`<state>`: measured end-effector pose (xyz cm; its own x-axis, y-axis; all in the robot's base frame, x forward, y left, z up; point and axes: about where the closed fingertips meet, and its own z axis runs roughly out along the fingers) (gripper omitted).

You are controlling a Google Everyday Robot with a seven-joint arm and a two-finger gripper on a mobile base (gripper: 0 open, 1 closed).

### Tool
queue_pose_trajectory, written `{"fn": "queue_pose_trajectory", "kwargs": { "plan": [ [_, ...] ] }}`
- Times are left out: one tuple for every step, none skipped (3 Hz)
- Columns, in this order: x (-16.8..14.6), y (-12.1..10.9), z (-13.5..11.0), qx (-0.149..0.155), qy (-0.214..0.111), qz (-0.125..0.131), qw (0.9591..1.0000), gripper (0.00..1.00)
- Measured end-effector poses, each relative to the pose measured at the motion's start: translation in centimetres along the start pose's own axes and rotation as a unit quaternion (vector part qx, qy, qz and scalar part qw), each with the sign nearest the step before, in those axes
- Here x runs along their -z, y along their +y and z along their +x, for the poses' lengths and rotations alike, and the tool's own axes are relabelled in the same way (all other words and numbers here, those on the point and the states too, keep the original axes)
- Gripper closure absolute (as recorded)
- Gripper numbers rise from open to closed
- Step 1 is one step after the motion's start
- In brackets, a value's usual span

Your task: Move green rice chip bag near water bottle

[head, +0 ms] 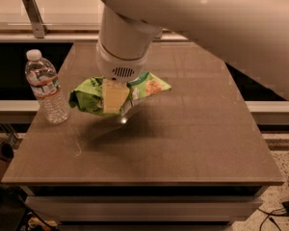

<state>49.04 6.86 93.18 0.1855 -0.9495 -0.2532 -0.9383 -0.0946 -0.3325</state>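
Observation:
The green rice chip bag [89, 95], crinkled light-green foil with orange chip pictures, hangs in my gripper [114, 99] a little above the brown table [183, 138], left of its middle. The gripper is starting to open, with the bag still hanging from it; one pale finger [114, 96] shows across its front. The water bottle [46, 86], clear ribbed plastic with a white cap and a red-banded label, stands upright near the table's left edge. The bag's left end is a short gap to the right of the bottle. My white arm [192, 18] covers the back of the table.
The table's left edge runs just beside the bottle. A light counter with a metal bracket [32, 14] lies behind the table. The floor and cables [279, 208] show at the lower right.

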Motion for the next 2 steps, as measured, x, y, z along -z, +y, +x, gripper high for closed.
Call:
{"fn": "queue_pose_trajectory", "kwargs": {
  "plan": [
    [0.19, 0.06, -0.08, 0.001, 0.0, 0.002, 1.0, 0.6],
    [0.38, 0.1, -0.18, 0.002, 0.0, 0.003, 1.0, 0.36]
  ]
}}
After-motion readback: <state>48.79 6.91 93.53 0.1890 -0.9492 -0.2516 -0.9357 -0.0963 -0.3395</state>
